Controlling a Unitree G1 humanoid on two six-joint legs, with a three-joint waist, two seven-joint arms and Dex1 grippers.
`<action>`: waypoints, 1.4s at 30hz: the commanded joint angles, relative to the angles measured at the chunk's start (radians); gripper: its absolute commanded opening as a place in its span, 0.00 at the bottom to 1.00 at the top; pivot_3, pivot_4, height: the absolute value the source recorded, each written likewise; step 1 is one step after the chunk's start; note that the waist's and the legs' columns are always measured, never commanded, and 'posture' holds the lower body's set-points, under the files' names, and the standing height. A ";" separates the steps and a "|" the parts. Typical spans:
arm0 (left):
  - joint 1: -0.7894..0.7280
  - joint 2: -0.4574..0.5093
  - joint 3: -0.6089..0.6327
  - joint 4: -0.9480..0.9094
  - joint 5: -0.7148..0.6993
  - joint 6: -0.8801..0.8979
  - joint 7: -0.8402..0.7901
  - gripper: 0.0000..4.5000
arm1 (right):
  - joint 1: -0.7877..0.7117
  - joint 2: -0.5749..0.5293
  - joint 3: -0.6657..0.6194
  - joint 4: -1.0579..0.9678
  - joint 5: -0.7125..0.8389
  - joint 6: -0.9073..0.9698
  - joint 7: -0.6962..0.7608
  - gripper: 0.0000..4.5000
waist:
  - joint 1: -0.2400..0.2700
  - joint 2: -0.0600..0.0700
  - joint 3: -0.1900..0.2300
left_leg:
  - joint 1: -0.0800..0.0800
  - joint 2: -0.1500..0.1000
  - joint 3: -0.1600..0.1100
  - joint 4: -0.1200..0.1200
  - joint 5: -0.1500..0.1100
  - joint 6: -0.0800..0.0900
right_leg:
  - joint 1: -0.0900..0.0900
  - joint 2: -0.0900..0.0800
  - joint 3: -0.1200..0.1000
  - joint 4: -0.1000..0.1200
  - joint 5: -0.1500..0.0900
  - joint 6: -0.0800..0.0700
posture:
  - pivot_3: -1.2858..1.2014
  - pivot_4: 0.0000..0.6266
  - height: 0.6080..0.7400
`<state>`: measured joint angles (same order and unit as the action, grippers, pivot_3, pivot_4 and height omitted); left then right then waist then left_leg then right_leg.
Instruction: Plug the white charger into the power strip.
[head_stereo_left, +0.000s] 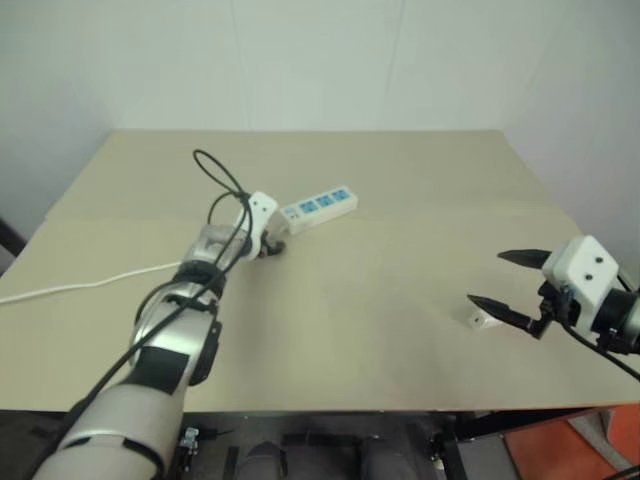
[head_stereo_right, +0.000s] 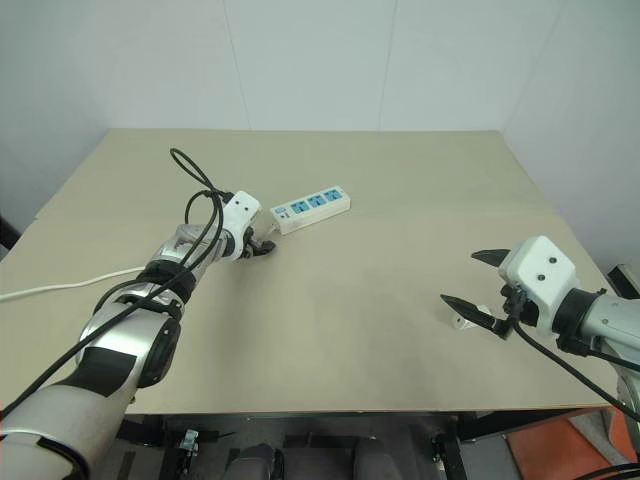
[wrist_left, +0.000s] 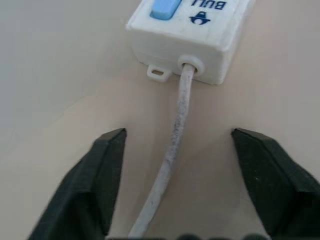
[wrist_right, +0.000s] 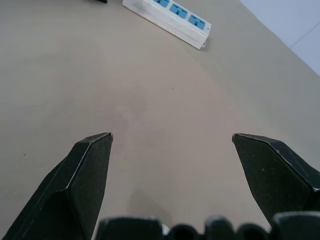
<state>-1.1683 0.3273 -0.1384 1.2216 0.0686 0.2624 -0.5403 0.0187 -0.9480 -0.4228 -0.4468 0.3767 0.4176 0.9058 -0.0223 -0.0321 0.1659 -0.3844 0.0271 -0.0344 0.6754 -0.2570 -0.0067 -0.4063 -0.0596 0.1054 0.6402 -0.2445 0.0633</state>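
Note:
The power strip (head_stereo_left: 318, 208) lies at an angle on the tan table, a long white bar with three blue sockets. Its thin white cord (wrist_left: 172, 150) leaves the switch end and runs between the fingers of my left gripper (wrist_left: 177, 131), which is open and astride the cord just short of that end, touching neither. The white charger (head_stereo_left: 480, 320) is a tiny white block lying on the table at the right. My right gripper (head_stereo_left: 487, 278) hovers open just above and behind it, with nothing between its fingers (wrist_right: 90, 170).
The cord (head_stereo_left: 90, 283) trails off the table's left edge. A black cable (head_stereo_left: 215, 175) loops above my left wrist. The table's front edge (head_stereo_left: 330, 410) is close, and white walls stand behind and to the right of it.

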 joint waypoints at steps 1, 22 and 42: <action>0.005 0.007 0.021 0.030 0.007 0.022 -0.007 0.57 | 0.002 -0.006 -0.055 -0.031 0.011 -0.002 -0.009 1.00 | -0.001 0.000 0.000 | 0.000 0.000 0.000 0.000 0.000 0.000 | 0.000 0.000 0.000 0.000 0.000 0.000 | 0.52 0.24 1.00; 0.318 0.121 0.031 -0.431 -0.114 -0.170 -0.671 0.01 | 0.014 0.006 -0.034 -0.041 0.011 0.004 -0.013 1.00 | -0.001 0.002 -0.001 | 0.000 0.000 0.000 0.000 0.000 0.000 | 0.000 0.000 0.000 0.000 0.000 0.000 | 0.52 0.24 1.00; 0.581 0.239 0.046 -0.632 -0.196 -0.467 -0.821 0.31 | 0.007 0.021 -0.013 -0.044 0.015 0.013 -0.027 1.00 | 0.007 0.002 -0.001 | 0.000 0.001 0.000 0.001 0.000 0.000 | 0.001 0.000 -0.001 0.000 0.000 -0.001 | 0.52 0.24 1.00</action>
<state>-0.5792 0.5602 -0.1225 0.5898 -0.1036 -0.1853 -1.3670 0.0293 -0.9282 -0.4174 -0.4677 0.3784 0.4233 0.8920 -0.0157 -0.0302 0.1653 -0.3845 0.0283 -0.0345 0.6767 -0.2572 -0.0065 -0.4056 -0.0598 0.1048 0.6405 -0.2449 0.0627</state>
